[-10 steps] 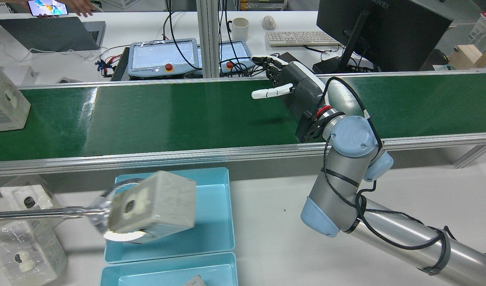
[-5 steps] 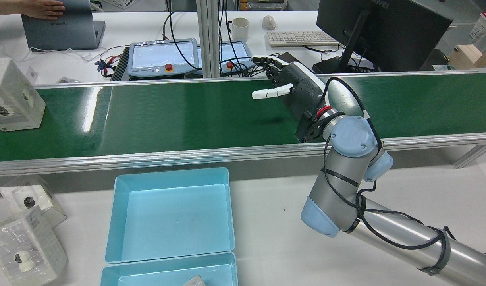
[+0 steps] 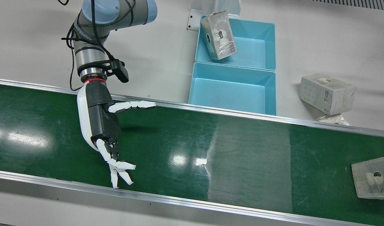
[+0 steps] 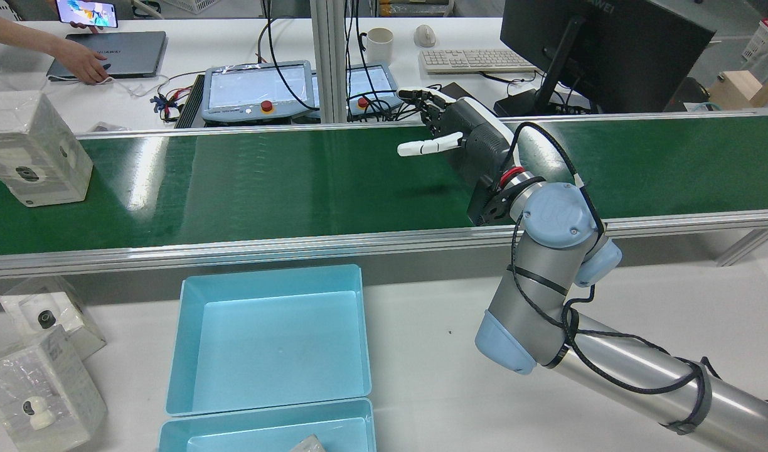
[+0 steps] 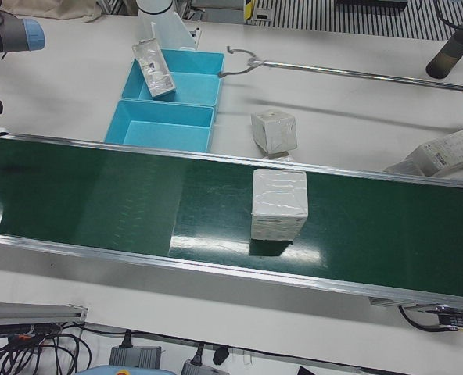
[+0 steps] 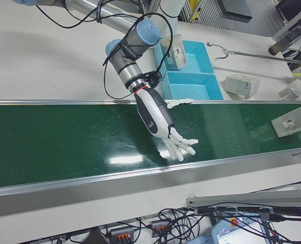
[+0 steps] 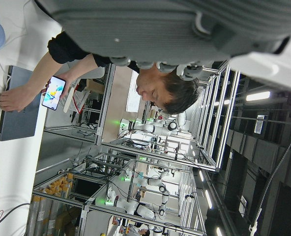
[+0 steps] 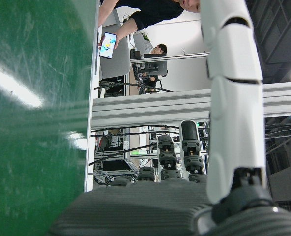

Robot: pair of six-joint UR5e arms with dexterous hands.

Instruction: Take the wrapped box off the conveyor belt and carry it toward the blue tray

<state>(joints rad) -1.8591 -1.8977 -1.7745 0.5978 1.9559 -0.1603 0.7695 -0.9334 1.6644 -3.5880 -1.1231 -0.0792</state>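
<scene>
The wrapped box (image 4: 36, 150) stands upright on the green conveyor belt (image 4: 296, 182) near its far-left end in the rear view, long axis vertical, its printed face turned toward the arms' side. The right hand (image 3: 99, 125) hovers over the belt's middle, well apart from the box, fingers spread, holding nothing. The blue tray (image 4: 271, 339) sits on the table beside the belt. The left hand is empty; the rest of its state cannot be told.
</scene>
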